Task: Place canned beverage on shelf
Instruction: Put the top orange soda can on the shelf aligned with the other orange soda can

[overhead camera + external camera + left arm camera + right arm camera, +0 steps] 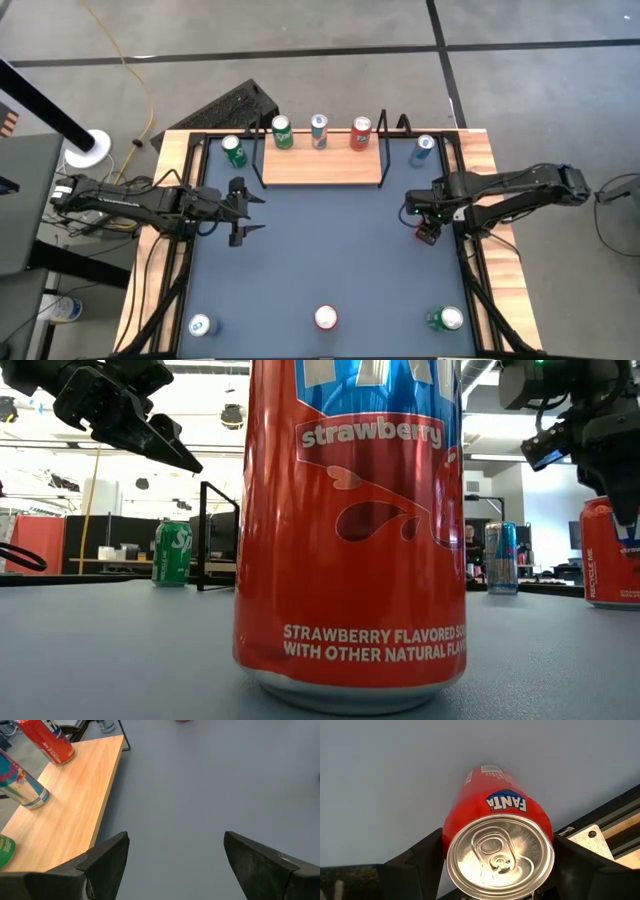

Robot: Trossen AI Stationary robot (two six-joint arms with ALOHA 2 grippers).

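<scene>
The shelf, a light-wood board with black wire ends, stands at the table's far middle. On it stand a green can, a blue can and a red can. My right gripper points down near the table's right edge and is shut on a red Fanta can. My left gripper hovers open in front of the shelf's left end and holds nothing. In the left wrist view its fingers frame bare table beside the shelf board. My right gripper comes from above, pointing down, with one finger on each side of the Fanta can's upper wall, just below the lid. The can fills the gap between the fingers. It stands upright, and its base appears to rest on the table.
A green can stands left of the shelf and a blue can right of it. Along the near edge stand a blue can, a red strawberry can and a green can. The grey middle of the table is bare.
</scene>
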